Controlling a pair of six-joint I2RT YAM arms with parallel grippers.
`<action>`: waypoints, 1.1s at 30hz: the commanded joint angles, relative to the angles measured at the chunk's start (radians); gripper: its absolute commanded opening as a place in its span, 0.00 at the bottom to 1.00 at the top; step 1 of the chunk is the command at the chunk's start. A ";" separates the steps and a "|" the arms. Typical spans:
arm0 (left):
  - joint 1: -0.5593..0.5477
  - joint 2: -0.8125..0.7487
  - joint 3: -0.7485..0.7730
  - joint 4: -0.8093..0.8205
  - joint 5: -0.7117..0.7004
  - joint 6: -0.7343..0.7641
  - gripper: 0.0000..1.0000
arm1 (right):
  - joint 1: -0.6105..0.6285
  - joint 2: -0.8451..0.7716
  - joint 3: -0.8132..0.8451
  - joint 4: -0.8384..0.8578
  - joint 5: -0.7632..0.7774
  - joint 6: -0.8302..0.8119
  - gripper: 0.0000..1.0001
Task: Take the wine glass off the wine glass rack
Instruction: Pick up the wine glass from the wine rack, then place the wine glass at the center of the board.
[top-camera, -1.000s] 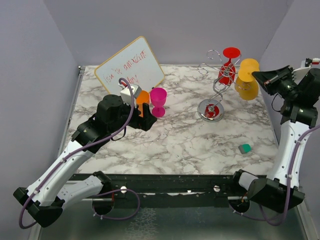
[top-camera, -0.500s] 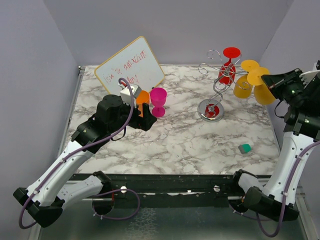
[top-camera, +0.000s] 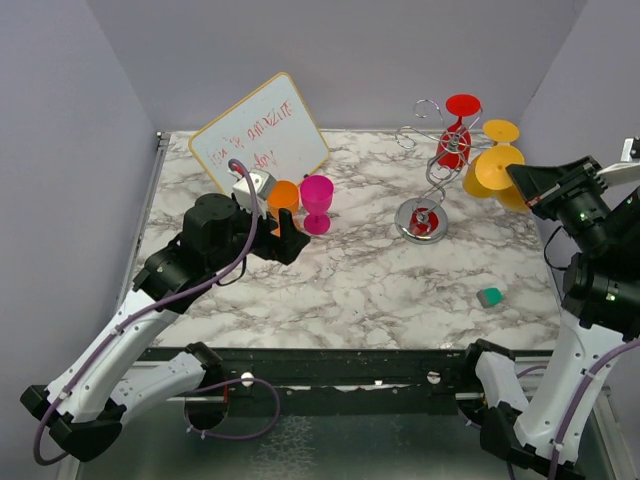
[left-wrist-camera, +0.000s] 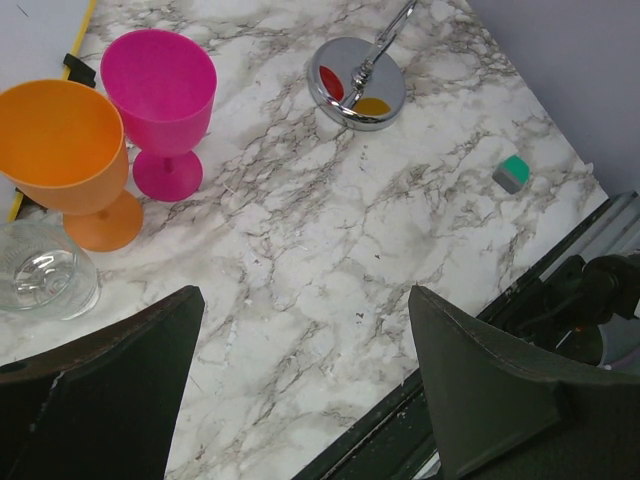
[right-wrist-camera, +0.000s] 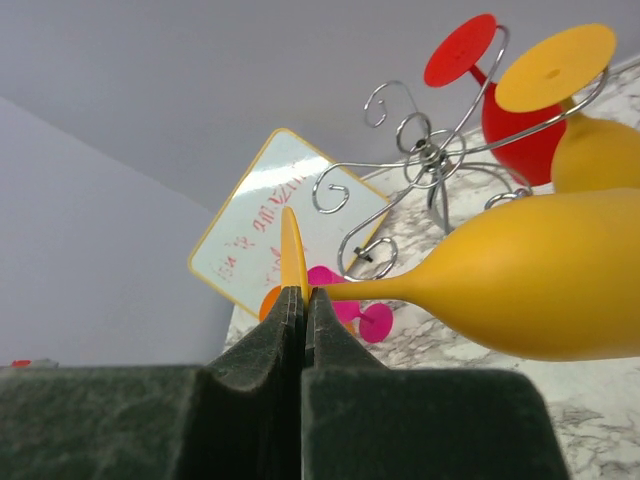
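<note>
The wine glass rack (top-camera: 421, 220) stands at the back right on its round mirrored base; its scroll arms also show in the right wrist view (right-wrist-camera: 420, 160). A red glass (top-camera: 455, 140) and a yellow glass (top-camera: 500, 130) hang upside down from it. My right gripper (top-camera: 525, 182) is shut on the foot (right-wrist-camera: 292, 250) of a second yellow wine glass (top-camera: 492, 170). It holds that glass in the air upside down and tilted, just right of the rack, and the bowl (right-wrist-camera: 540, 290) shows at the right of the right wrist view. My left gripper (top-camera: 290, 240) is open and empty above the table (left-wrist-camera: 305, 300).
An orange goblet (left-wrist-camera: 70, 150), a pink goblet (left-wrist-camera: 160, 100) and a clear glass (left-wrist-camera: 45, 270) stand upright by my left gripper. A whiteboard (top-camera: 260, 135) leans at the back left. A small teal block (top-camera: 489, 296) lies front right. Grey walls close in on both sides.
My right gripper has pulled the yellow glass away from the rack up and toward the front and tilted it. The left arm has drawn back slightly.
</note>
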 joint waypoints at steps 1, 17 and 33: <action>0.004 -0.038 0.003 -0.026 0.010 0.009 0.85 | 0.038 -0.051 -0.025 -0.042 -0.062 0.059 0.01; 0.006 -0.025 0.007 -0.023 -0.011 -0.023 0.85 | 0.172 -0.059 -0.266 0.242 -0.412 0.125 0.01; 0.008 0.097 0.054 0.007 -0.091 -0.059 0.87 | 0.922 0.160 -0.268 0.103 0.032 -0.225 0.01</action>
